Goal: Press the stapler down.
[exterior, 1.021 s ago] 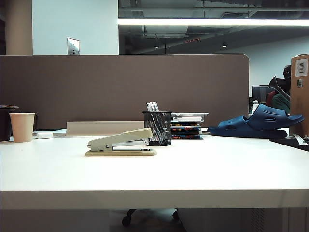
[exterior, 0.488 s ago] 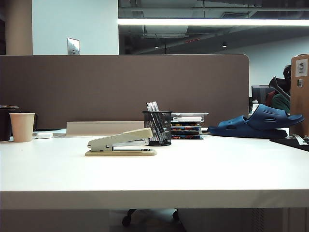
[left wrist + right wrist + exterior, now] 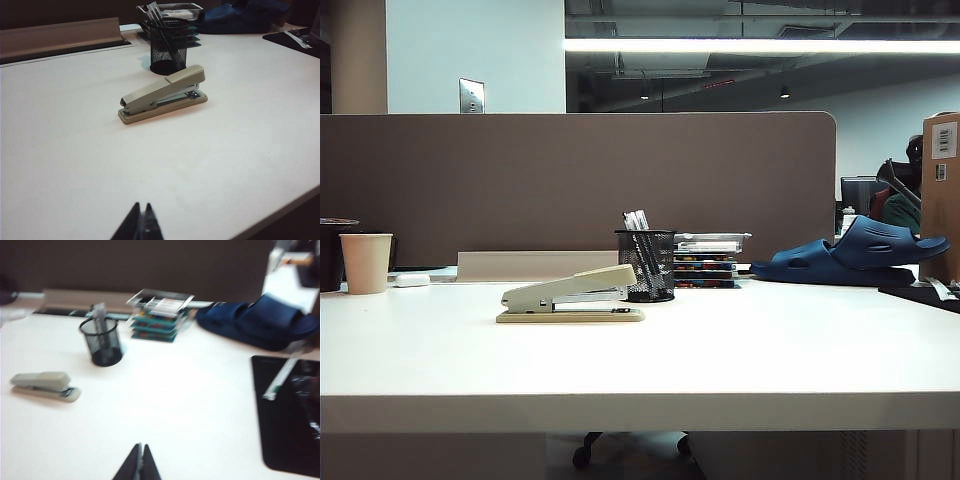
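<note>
Nothing on the desk has shifted over the last second; stapler [image 3: 570, 297] sits untouched just beside the mesh pen cup [image 3: 646, 265], top arm raised; left gripper [image 3: 140, 227] and right gripper [image 3: 139, 465], fingers pinched together, hang well short of it; pressing not begun.

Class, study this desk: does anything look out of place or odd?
Yes: blue slippers lie on the white desk beside stacked trays. The stapler sits flat, untouched; the left gripper and right gripper are shut, clear of it.
</note>
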Robot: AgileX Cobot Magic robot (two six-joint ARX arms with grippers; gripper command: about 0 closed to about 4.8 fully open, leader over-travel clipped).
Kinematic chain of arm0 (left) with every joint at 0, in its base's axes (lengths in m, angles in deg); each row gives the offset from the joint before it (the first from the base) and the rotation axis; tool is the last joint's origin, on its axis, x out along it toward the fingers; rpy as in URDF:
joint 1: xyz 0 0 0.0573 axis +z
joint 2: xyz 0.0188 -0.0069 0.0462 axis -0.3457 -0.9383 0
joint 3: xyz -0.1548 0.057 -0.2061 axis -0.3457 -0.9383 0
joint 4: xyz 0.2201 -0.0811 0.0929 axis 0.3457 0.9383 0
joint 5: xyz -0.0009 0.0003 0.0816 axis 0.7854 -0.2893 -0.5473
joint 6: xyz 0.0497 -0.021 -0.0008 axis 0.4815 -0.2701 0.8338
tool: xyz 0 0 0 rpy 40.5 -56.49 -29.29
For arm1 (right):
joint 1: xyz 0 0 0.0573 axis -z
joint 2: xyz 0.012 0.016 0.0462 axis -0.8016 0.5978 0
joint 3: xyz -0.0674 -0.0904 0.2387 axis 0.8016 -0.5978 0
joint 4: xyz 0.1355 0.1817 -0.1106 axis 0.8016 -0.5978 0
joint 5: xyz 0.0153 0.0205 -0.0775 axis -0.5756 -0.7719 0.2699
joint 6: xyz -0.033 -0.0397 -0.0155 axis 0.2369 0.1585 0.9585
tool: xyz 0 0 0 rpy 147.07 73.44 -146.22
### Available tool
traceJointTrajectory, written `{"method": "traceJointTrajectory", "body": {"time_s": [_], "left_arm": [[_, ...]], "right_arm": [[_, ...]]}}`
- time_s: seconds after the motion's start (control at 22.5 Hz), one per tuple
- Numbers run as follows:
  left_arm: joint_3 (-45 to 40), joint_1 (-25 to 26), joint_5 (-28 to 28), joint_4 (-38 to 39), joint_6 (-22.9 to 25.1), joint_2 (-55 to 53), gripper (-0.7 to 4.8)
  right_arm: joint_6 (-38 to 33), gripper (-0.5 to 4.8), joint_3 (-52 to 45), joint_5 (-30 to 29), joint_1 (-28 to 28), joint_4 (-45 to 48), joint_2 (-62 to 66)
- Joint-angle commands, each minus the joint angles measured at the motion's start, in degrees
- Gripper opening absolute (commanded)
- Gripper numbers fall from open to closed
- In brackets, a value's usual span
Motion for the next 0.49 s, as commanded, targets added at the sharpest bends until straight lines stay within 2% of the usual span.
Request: {"method": "traceJointTrajectory", "body": {"time_s": [0.04, 0.13, 0.36, 0.49], "left_arm": [[0.4, 0.0, 0.4, -0.5, -0.1, 0.0, -0.06], [0.4, 0.0, 0.3, -0.5, -0.1, 0.0, -0.06], [0.3, 0.0, 0.2, -0.5, -0.1, 0.0, -0.06], [0.4, 0.0, 0.1, -0.5, -0.1, 0.0, -0.06]], "right_arm": [[-0.2, -0.09, 5.8, -5.6, -0.1, -2.4, 8.8], [-0.2, -0.09, 11.8, -9.0, -0.3, -3.5, 16.5], [-0.2, -0.09, 19.4, -8.8, -3.9, -4.1, 25.2], [-0.2, -0.09, 25.7, -8.8, -9.6, -4.2, 33.6]]}}
